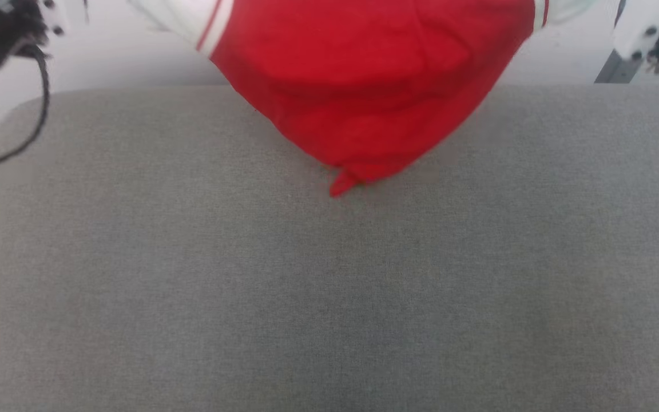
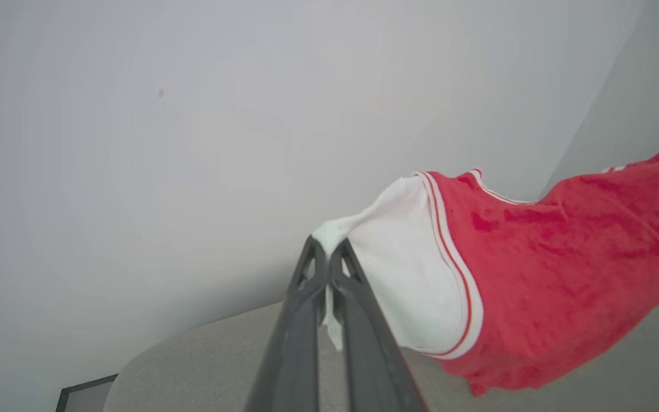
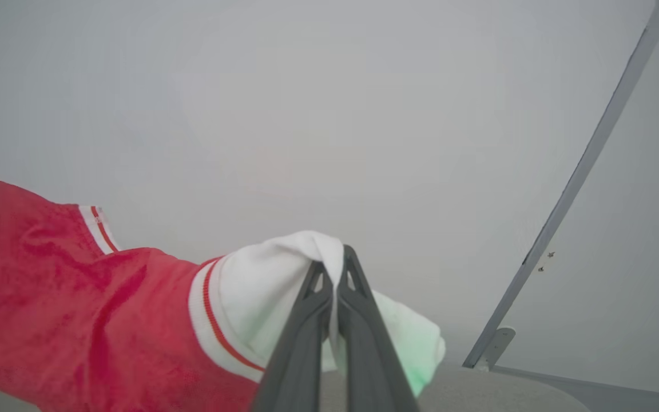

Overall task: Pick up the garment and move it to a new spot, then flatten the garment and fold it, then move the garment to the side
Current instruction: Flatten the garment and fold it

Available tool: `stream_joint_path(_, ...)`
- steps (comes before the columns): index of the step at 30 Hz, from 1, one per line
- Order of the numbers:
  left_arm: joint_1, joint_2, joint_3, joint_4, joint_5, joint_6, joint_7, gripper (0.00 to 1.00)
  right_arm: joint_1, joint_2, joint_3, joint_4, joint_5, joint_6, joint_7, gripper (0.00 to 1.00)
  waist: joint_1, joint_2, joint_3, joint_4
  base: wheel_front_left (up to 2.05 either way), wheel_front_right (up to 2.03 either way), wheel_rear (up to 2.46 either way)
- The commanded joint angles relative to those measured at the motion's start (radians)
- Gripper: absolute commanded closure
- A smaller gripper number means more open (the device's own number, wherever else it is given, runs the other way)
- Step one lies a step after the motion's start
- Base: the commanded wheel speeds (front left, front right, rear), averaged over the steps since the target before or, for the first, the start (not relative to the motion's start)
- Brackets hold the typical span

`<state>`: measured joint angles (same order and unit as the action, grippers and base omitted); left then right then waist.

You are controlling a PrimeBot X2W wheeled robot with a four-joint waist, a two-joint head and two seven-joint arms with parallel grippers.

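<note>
Head view shows the garment hanging spread above the far edge of the grey tabletop. Its red body sags to a point just at the surface; I cannot tell whether it touches. My left jaws are pinched tight on one white sleeve, the fingers pressed together with white cloth between them. My right jaws are clamped the same way on the other white sleeve. Both sleeves are held up, well apart. Behind stands a pale wall, and a grey metal strut rises on my right.
</note>
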<state>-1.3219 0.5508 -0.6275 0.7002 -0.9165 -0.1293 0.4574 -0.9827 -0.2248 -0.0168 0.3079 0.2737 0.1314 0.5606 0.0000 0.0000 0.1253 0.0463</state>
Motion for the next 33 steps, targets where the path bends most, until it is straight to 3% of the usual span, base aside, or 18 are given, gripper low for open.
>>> stream_joint_path(1,-0.023,0.005,0.002,-0.002,-0.004,-0.001,-0.011,1.0,-0.027,0.001,0.011,0.021,-0.004,-0.001,-0.018,1.0,0.0,0.0,-0.007,0.002,0.0,0.0,0.0)
stream_joint_path(22,-0.164,0.032,-0.036,0.061,0.018,-0.001,-0.233,1.0,-0.278,-0.024,0.036,0.307,-0.096,-0.002,-0.266,1.0,0.0,0.0,0.057,0.007,0.0,0.0,0.0)
stream_joint_path(33,-0.372,-0.017,-0.03,0.152,0.123,0.005,-0.505,1.0,-0.519,-0.038,-0.003,0.458,-0.316,-0.001,-0.619,1.0,0.0,0.0,0.267,0.003,0.0,0.0,0.0)
